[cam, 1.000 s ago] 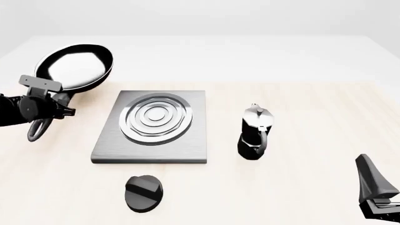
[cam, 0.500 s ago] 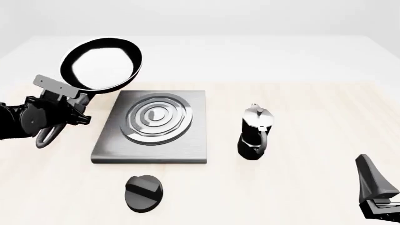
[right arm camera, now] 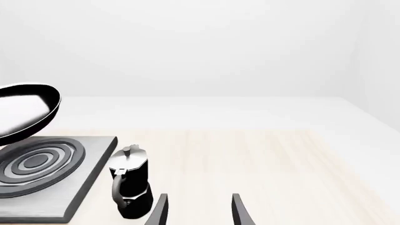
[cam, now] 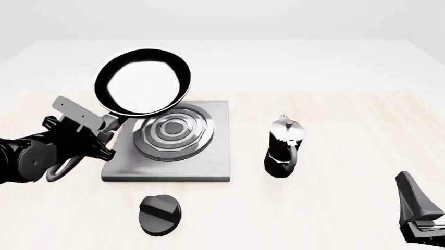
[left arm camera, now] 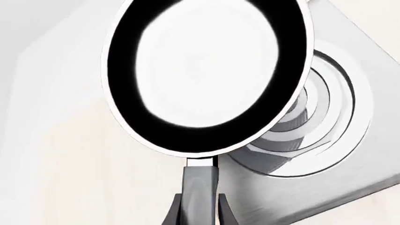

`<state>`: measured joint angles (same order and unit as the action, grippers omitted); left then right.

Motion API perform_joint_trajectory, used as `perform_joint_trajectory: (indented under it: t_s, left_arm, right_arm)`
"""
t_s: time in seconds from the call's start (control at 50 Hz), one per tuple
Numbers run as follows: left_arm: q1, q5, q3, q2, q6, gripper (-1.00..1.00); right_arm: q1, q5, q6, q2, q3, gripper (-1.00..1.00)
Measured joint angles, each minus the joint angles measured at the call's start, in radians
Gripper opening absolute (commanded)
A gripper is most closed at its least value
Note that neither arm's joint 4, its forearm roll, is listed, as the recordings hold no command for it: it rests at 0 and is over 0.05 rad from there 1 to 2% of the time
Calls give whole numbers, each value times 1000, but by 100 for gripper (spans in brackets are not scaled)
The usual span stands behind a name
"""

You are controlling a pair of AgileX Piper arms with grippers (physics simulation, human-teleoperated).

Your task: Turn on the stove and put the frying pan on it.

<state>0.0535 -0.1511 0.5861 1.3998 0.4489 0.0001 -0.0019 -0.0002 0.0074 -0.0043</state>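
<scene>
Frying pan (cam: 143, 82) hangs tilted above the stove (cam: 169, 140), handle clenched in my left end effector (cam: 94, 133); lowering remains, knob (cam: 160, 214) at 6 o'clock untouched.

**Surfaces: gloss, brushed metal, plain white**

The frying pan (cam: 143, 81) is glossy black with a mirror-bright inside. The stove (cam: 208, 159) looks like brushed grey metal, its rings polished silver. The knob (cam: 160, 214) is matt black, ridged. The table (cam: 347, 130) is plain white.
</scene>
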Motion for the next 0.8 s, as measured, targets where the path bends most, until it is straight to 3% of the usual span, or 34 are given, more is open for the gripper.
perform_joint_trajectory:
  t_s: [0.8]
  left_arm:
    - [116, -22, -79, 13, 21, -100]
  right_arm:
    - [0, 0, 0, 0, 0, 100]
